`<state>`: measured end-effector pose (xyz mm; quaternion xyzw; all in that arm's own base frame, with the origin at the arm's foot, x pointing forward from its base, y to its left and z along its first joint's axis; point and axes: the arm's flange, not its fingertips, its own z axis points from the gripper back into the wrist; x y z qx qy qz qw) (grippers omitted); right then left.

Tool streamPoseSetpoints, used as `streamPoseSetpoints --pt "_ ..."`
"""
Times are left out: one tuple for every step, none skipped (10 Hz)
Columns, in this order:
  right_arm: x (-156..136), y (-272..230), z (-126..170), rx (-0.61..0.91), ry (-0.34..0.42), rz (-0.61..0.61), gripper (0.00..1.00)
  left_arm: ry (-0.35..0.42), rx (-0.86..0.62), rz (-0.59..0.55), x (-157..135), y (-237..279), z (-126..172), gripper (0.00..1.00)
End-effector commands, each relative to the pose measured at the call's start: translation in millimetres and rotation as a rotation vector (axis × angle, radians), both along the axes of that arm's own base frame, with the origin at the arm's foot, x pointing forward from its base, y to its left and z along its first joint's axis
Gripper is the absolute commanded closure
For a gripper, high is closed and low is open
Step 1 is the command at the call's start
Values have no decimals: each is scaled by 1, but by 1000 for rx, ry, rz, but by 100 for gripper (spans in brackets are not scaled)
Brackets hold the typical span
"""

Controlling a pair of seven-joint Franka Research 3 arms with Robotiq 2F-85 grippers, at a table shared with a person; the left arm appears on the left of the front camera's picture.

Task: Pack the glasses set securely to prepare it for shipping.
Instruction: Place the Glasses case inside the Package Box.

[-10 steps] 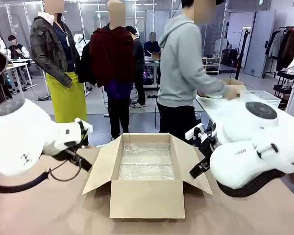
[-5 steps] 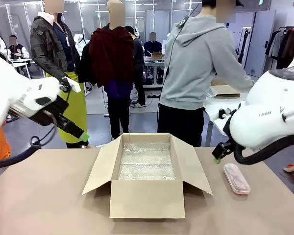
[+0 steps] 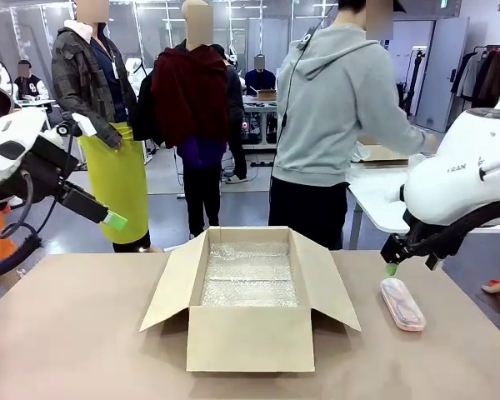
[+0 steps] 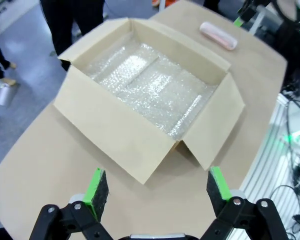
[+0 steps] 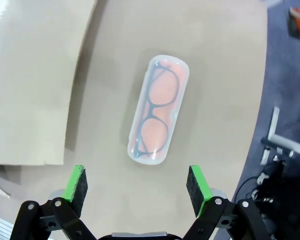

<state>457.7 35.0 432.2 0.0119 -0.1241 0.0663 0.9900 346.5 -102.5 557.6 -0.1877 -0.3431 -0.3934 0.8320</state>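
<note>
Front view: a brown cardboard box [image 3: 250, 337] stands open at the middle of the tan table [image 3: 83, 333], its four flaps splayed and its floor lined with shiny bubble wrap [image 3: 250, 275]. Right of the box, apart from its flap, lies the case [image 3: 402, 304], a pale pink oblong with rounded ends under a glossy clear skin. The right gripper [image 3: 391, 268] hangs just above the case's far end, and the left gripper [image 3: 112, 221] is raised well left of the box; one green tip of each shows, so their spread is hard to read here. A person [image 3: 342, 125] in a grey hoodie stands at the far side

Left wrist view: the left gripper [image 4: 157, 186] stands wide with nothing between its green pads, over bare table near a box corner

Right wrist view: the right gripper [image 5: 136, 184] is likewise wide and empty, its pads flanking the near end of the case without touching. Dark-rimmed glasses [image 5: 156, 111] show through the translucent lid

Half a second ago the left gripper reached nearer the box, and the right one hung left of the case; the case and box have not moved
</note>
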Motion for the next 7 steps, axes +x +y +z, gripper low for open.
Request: streamPoseSetpoints --pt "23 0 -7 13 61 -75 0 1 17 12 4 -7 -3 0" --pt "34 -4 -18 8 89 -96 0 1 17 12 4 -7 -3 0" --pt "49 -9 -31 38 127 -111 0 1 17 12 4 -7 -3 0" --pt "61 -13 -41 65 157 -119 0 1 17 12 4 -7 -3 0" --pt "71 -17 -50 56 171 -136 0 1 17 12 4 -7 -3 0" --pt "79 -20 -62 54 194 -134 0 1 17 12 4 -7 -3 0" --pt "85 -20 -75 43 215 -135 0 1 17 12 4 -7 -3 0"
